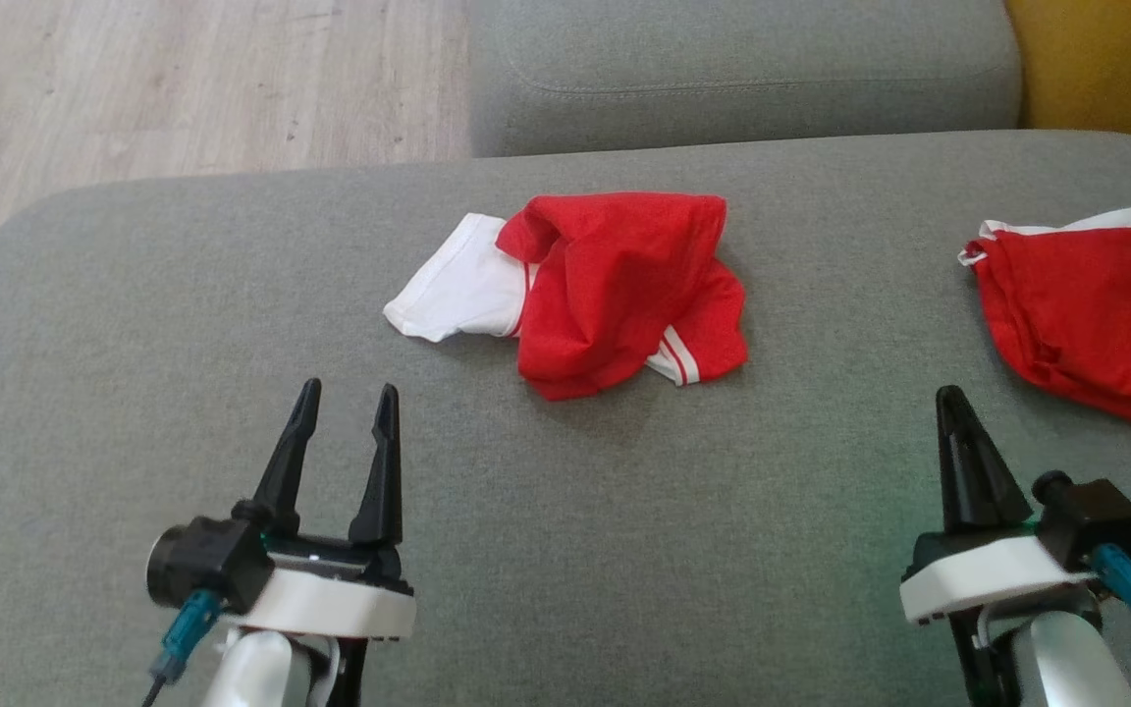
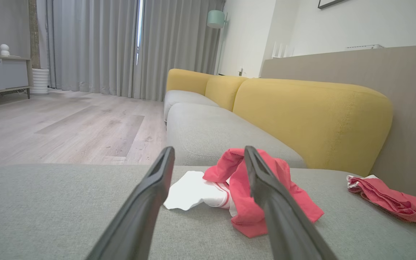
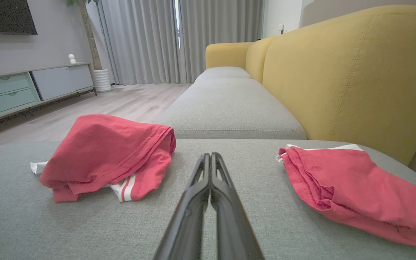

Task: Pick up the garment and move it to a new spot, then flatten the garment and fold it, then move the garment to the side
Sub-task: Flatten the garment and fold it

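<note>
In the head view, the garment (image 1: pixel 615 290), a crumpled red and white heap, lies on the grey cushion (image 1: pixel 134 412), nearer its far edge than its near one. Bare cushion stretches wide to the garment's left and along the whole near side. There the left fingers (image 1: pixel 381 471) stand spread apart, holding nothing, and the right fingers (image 1: pixel 968 471) are pressed together, also holding nothing. Both are well apart from the garment. The cushion's rounded left corner gives way to the floor (image 1: pixel 183 88), and a second cushion (image 1: pixel 742 69) sits behind the far edge. A second garment (image 1: pixel 1086 314), red with a white band, lies near the right fingers and is cut by the picture's right edge. A bare strip of cushion separates it from the garment.

In the left wrist view, the garment (image 2: pixel 229 166) lies beyond the spread fingers, its white part showing between them. One finger crosses in front of the red part. Bare cushion lies between fingers and heap. The yellow backrest (image 2: pixel 312 115) rises along the right, behind the second garment (image 2: pixel 392 202).

In the right wrist view, the closed fingers (image 3: pixel 193 202) point along the bare strip, with the garment (image 3: pixel 107 155) on the left and the second garment (image 3: pixel 349 184) on the right. The backrest (image 3: pixel 356 72) stands close behind the second garment. The floor, a cabinet (image 3: pixel 20 90) and curtains (image 3: pixel 146 39) lie beyond the left edge.
</note>
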Robot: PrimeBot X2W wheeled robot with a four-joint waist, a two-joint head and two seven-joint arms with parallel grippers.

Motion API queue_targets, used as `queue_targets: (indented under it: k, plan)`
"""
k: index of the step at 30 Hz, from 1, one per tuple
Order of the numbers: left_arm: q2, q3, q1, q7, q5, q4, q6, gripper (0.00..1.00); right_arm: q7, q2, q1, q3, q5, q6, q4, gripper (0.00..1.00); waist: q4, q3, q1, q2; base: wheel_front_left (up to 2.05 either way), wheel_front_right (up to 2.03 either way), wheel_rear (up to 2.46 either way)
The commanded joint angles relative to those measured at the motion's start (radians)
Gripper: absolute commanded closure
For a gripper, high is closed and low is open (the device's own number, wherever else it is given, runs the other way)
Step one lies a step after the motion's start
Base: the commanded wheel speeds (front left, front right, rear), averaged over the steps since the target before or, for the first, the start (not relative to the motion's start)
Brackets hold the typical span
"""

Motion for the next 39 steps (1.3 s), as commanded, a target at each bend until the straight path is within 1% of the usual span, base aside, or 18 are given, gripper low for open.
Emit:
queue_targets:
  k: [1, 5, 10, 17, 22, 26, 30, 34, 39]
  plan:
    - [0.009, 0.025, -0.024, -0.006, -0.009, -0.029, -0.006, 0.0, -0.011, -0.001, -0.033, 0.015, 0.003, 0.004, -0.048, 0.0, -0.002, 0.003, 0.0001, -0.0001, 0.0, 0.0, 0.0]
    - [0.008, 0.018, -0.032, -0.006, -0.01, -0.033, -0.006, 0.0, -0.011, -0.001, -0.04, 0.01, 0.002, 0.004, -0.062, 0.0, 0.0, 0.014, 0.0001, -0.0001, 0.0, 0.0, 0.0]
    - [0.007, 0.005, -0.044, -0.006, -0.013, -0.041, -0.006, 0.0, -0.011, -0.001, -0.057, -0.009, -0.013, 0.004, -0.071, 0.0, 0.02, 0.036, 0.0001, -0.0001, 0.0, 0.0, 0.0]
    - [0.005, -0.031, -0.082, -0.006, -0.016, -0.038, -0.006, 0.0, 0.01, -0.001, -0.098, -0.051, -0.041, 0.004, -0.067, 0.0, 0.079, 0.09, 0.0001, -0.0001, 0.0, 0.0, 0.0]
    - [0.004, -0.051, -0.12, -0.006, -0.023, -0.042, -0.006, 0.0, 0.057, -0.001, -0.187, -0.045, -0.025, 0.004, -0.042, 0.0, 0.127, 0.142, 0.0001, -0.0001, 0.0, 0.0, 0.0]
    - [0.003, -0.067, -0.142, -0.006, -0.03, -0.038, -0.006, 0.0, 0.121, -0.001, -0.299, -0.021, 0.032, 0.004, 0.037, 0.0, 0.168, 0.18, 0.0001, -0.0001, 0.0, 0.0, 0.0]
    - [0.002, -0.084, -0.16, -0.006, -0.036, -0.032, -0.006, 0.0, 0.18, -0.001, -0.422, -0.005, 0.106, 0.004, 0.16, 0.0, 0.207, 0.21, 0.0001, -0.0001, 0.0, 0.0, 0.0]
    - [0.001, -0.096, -0.171, -0.006, -0.044, -0.026, -0.006, 0.0, 0.213, -0.001, -0.525, -0.034, 0.178, 0.004, 0.3, 0.0, 0.242, 0.224, 0.0001, -0.0001, 0.0, 0.0, 0.0]
    - [0.0, -0.106, -0.175, -0.006, -0.049, -0.022, -0.006, 0.0, 0.211, -0.001, -0.607, -0.082, 0.197, 0.004, 0.446, 0.0, 0.269, 0.23, 0.0001, -0.0001, 0.0, 0.0, 0.0]
